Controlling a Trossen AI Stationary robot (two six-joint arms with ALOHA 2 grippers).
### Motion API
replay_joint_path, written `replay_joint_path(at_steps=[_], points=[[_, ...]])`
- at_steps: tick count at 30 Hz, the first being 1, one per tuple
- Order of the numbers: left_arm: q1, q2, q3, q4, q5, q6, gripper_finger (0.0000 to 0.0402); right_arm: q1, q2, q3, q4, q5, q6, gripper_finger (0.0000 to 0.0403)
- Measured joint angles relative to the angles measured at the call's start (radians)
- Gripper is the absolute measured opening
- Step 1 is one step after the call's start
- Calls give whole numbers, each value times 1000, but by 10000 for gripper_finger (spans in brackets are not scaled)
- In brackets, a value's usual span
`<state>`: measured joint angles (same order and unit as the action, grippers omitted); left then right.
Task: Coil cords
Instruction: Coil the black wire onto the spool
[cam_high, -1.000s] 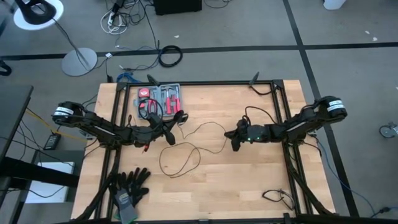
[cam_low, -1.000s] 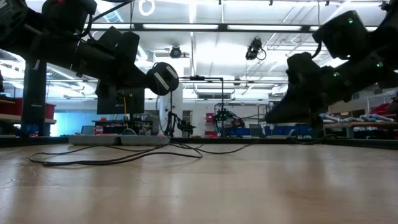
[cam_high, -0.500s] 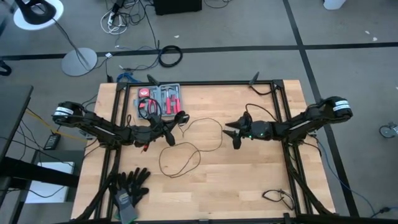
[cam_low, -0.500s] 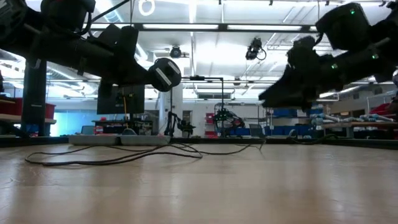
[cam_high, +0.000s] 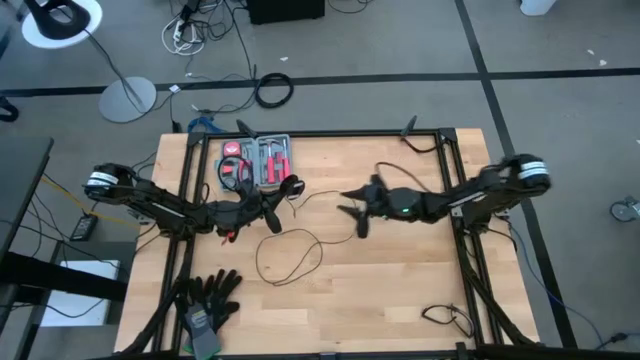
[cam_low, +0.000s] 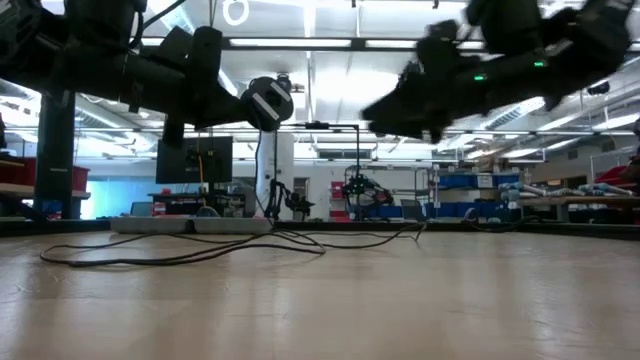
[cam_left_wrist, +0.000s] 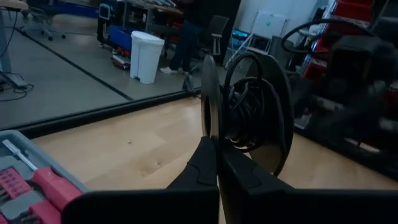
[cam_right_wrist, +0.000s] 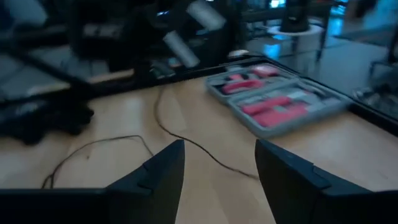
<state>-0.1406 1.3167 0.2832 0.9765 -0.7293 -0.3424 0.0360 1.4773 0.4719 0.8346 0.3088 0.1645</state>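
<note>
I kept my left gripper (cam_high: 283, 192) pinched on the round puck (cam_left_wrist: 214, 99) while my right gripper (cam_high: 355, 205) gaped wide at three o'clock; the wire (cam_high: 290, 255) looked light and floppy.

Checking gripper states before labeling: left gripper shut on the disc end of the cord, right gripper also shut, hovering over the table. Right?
Not quite. The right gripper is open, holding nothing; the right wrist view shows it. The left gripper is shut on the disc.

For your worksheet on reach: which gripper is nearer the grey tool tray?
Left. The left gripper sits right beside the tool tray; the right gripper hovers farther off, mid-table.
</note>
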Motion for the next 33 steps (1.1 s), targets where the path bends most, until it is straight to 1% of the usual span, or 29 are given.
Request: replay_joint_path(at_steps=[5, 10, 13, 18, 24, 26, 27, 29, 31, 32, 33], points=[[0, 0, 0, 1, -1, -1, 0, -6, 232, 195, -2, -106, -137, 196], [0, 0, 0, 9, -1, -2, 0, -37, 434, 359, -12, -230, -207, 192], [0, 0, 0, 12, -1, -2, 0, -49, 514, 432, -25, -243, -259, 189], [0, 0, 0, 26, 2, -1, 0, -71, 603, 514, -55, -231, -340, 182], [0, 0, 0, 30, 9, -1, 0, -88, 701, 619, -112, -216, -349, 164], [0, 0, 0, 29, 9, -1, 0, -90, 706, 637, -133, -192, -328, 145], [0, 0, 0, 30, 10, -1, 0, -90, 704, 642, -145, -180, -314, 130], [0, 0, 0, 28, 10, -1, 0, -90, 691, 641, -203, -160, -284, 89], [0, 0, 0, 28, 15, 2, 0, -92, 679, 641, -267, -153, -263, 41], [0, 0, 0, 28, 17, 5, 0, -93, 674, 641, -293, -153, -255, 21], [0, 0, 0, 28, 16, 13, 0, -95, 669, 641, -310, -153, -247, 11]])
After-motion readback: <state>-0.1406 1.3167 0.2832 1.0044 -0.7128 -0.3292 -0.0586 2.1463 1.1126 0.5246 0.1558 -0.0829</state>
